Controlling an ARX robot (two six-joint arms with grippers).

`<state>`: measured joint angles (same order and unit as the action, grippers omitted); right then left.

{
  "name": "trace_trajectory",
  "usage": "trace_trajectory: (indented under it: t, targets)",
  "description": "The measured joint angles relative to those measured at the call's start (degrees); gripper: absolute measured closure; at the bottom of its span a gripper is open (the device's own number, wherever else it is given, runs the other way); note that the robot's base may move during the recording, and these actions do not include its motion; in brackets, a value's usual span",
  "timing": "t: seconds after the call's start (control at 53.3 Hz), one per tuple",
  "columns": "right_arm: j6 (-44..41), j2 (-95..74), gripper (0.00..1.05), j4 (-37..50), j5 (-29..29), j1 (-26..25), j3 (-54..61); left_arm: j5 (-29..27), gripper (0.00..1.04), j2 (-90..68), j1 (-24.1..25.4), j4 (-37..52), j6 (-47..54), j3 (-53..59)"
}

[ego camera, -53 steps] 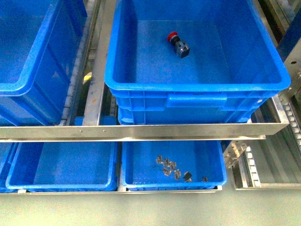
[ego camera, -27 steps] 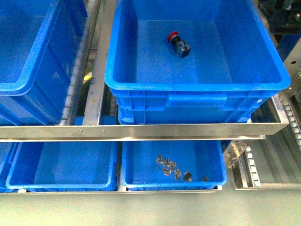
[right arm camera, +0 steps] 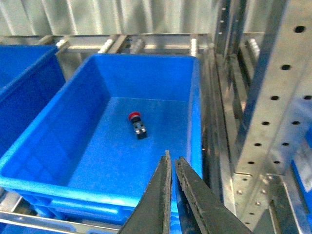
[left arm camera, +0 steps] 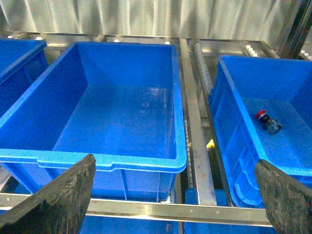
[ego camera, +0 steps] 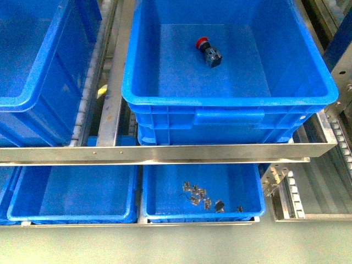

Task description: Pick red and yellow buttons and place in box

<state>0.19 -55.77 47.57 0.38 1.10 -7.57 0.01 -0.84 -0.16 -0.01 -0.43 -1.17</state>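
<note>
The right fingers (right arm camera: 158, 204) are pressed almost together, with only a thin slit between their dark tips and nothing held; they hang above one end of the box (right arm camera: 73, 187), well apart from the red button (right arm camera: 136, 124). The left fingers (left arm camera: 58, 200) are spread wide apart and empty; between them the left wrist view shows a second large blue crate (left arm camera: 97, 161), its floor bare, with the box just beside it across a metal rail.

The red button (ego camera: 208, 52) lies on its side on the floor of the box (ego camera: 231, 99), toward the far wall, touching no side; its round red cap joins a black body with a small block at the end. The box and the other crate sit on a steel rack shelf (ego camera: 165, 154). Below the shelf are two shallow blue trays; the left tray (ego camera: 71, 217) lies under the crate, and the right tray (ego camera: 247, 212) holds a scatter of small metal parts (ego camera: 197, 195).
</note>
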Motion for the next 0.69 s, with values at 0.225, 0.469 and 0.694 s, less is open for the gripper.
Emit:
trace_trajectory:
  t: [0.225,0.469,0.694]
  targets:
    - [0.0,7.6,1.01,-3.7,-0.3,-1.0,3.8,0.0,0.08,0.0,0.0,0.0,0.0,0.0]
    - [0.0,16.0,1.01,-9.1,-0.3,-1.0,6.3,0.0,0.08,0.0,0.0,0.0,0.0,0.0]
    - [0.0,24.3,1.01,-16.7,-0.3,-1.0,6.3,0.0,0.08,0.0,0.0,0.0,0.0,0.0]
